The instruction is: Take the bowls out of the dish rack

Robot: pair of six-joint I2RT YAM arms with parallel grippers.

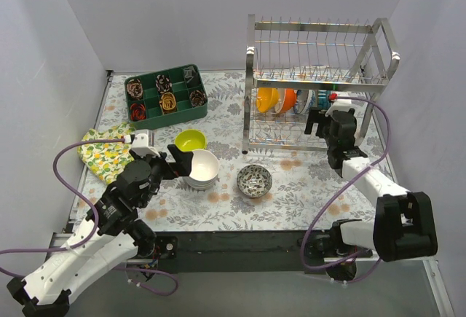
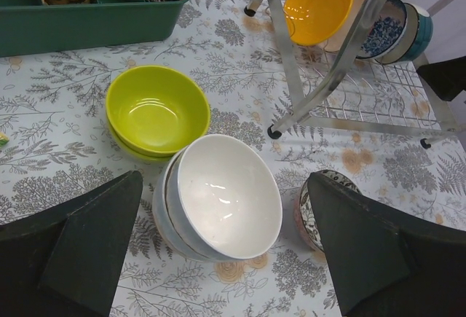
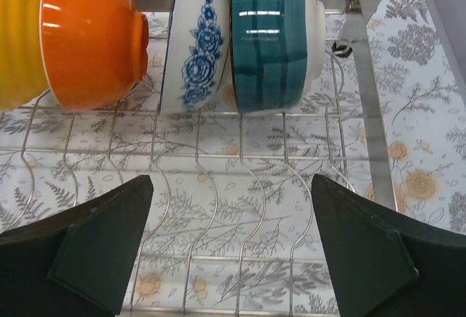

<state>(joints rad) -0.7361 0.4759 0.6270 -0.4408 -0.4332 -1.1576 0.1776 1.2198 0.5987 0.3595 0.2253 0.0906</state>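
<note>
Left gripper (image 2: 224, 186): jaws spread full, nothing held, hovering over white round bowl stack (image 2: 229, 200) on table. Lime-green bowl pair (image 2: 156, 109) just beyond, dark floral bowl (image 1: 254, 180) to right. Chrome wire dish rack (image 1: 320, 84) further right. Lower tier holds yellow bowl (image 3: 14, 40), orange bowl (image 3: 87, 40), blue-floral white bowl (image 3: 196, 47), teal-banded bowl (image 3: 273, 40). All on edge, mouths facing left, axes along row. Right gripper (image 3: 231, 186): wide open, empty, bowls straight ahead past fingertips. Right arm far nearer; next pick looks its job.
</note>
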